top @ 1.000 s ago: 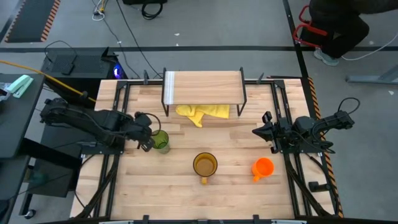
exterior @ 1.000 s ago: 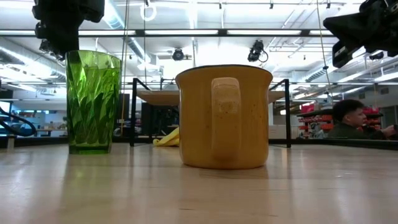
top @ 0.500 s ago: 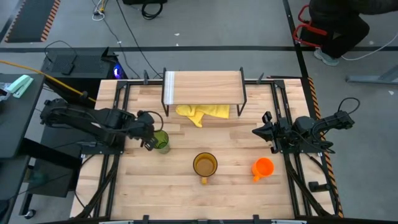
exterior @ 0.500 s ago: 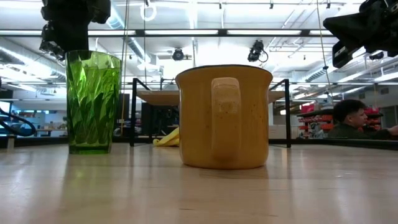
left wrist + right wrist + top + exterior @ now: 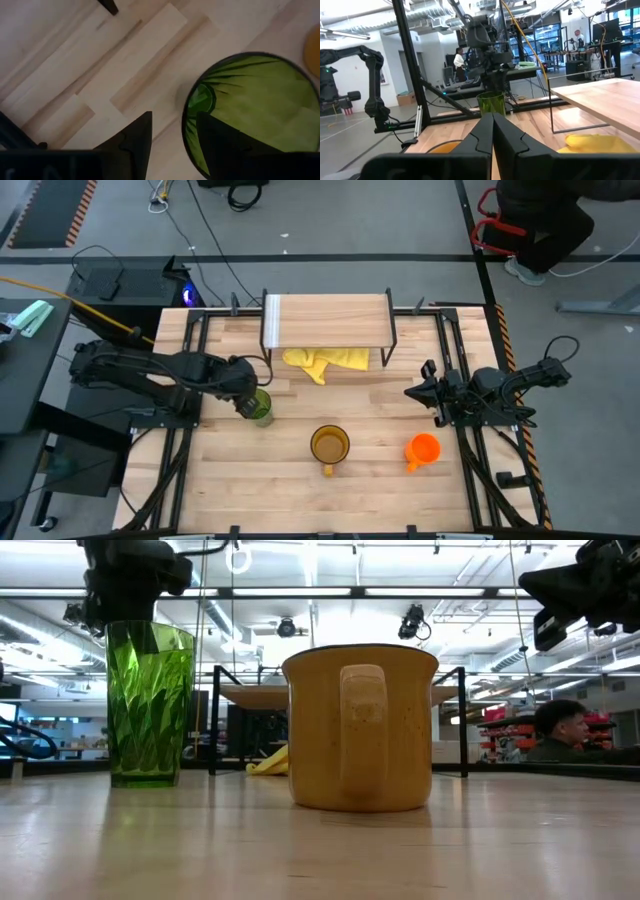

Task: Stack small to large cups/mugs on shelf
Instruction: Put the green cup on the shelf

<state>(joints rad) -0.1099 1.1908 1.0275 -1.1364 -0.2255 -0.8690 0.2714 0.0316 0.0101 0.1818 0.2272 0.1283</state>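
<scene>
Left gripper (image 5: 247, 393) spread, fingers straddling rim of green tumbler (image 5: 260, 409), left of centre in high view: rim pinch seems intended. Right gripper (image 5: 418, 391) pressed together, waiting right. Shelf (image 5: 330, 319) at upper centre.

A robotics lab: another robot arm (image 5: 350, 75), ceiling ducts (image 5: 435, 12), workbenches (image 5: 580, 55) behind.
</scene>
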